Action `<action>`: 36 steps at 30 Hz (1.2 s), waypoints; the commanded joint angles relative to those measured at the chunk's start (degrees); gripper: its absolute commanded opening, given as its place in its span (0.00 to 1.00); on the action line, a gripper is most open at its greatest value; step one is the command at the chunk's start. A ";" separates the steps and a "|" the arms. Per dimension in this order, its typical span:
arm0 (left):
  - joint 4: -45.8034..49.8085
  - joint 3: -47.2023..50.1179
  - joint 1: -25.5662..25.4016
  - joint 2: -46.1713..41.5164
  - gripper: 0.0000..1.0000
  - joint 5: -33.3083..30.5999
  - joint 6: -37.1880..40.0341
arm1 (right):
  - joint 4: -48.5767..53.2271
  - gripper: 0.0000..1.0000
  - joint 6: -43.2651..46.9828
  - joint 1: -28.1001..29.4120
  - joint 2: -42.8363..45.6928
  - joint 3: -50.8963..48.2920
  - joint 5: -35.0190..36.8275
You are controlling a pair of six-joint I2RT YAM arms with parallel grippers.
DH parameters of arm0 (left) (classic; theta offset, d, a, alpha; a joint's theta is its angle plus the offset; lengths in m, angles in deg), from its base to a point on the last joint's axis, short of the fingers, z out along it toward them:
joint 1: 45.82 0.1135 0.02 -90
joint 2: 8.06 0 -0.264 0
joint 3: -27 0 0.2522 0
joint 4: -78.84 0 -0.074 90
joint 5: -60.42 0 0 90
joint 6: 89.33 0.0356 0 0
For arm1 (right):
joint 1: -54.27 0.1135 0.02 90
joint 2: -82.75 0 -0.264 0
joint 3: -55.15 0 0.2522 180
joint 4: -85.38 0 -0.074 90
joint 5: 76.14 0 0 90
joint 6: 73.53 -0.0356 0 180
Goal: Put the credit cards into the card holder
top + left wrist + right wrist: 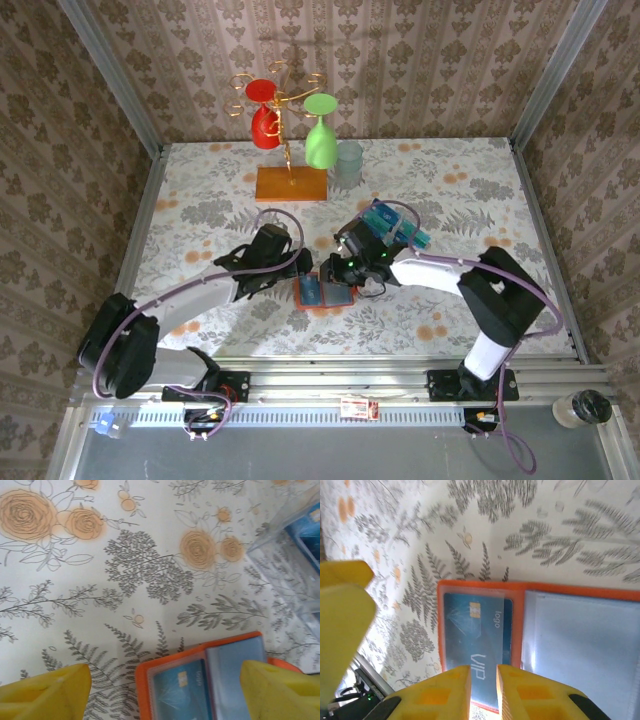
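Where the floral surface (200, 200) spreads under both arms, a wooden-footed stand (290, 183) hung with a red and a green goblet rises at the back. The clear rack (398, 226) sits right of centre with blue credit cards (383, 217) in it. The card holder (325, 293) lies open and flat towards the near edge, between the two wrists. One blue card (475, 640) sits in one of its clear pockets. The left jaws stand spread wide, yellow fingers (45, 692) to either side above the holder. The right jaws are nearly together, with a thin gap and nothing seen in it, over that card's edge.
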 commanded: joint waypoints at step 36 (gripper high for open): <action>-4.24 0.73 -15.86 11.77 0.80 -8.63 -4.50 | 8.33 0.13 10.44 -5.18 -9.17 3.15 -3.50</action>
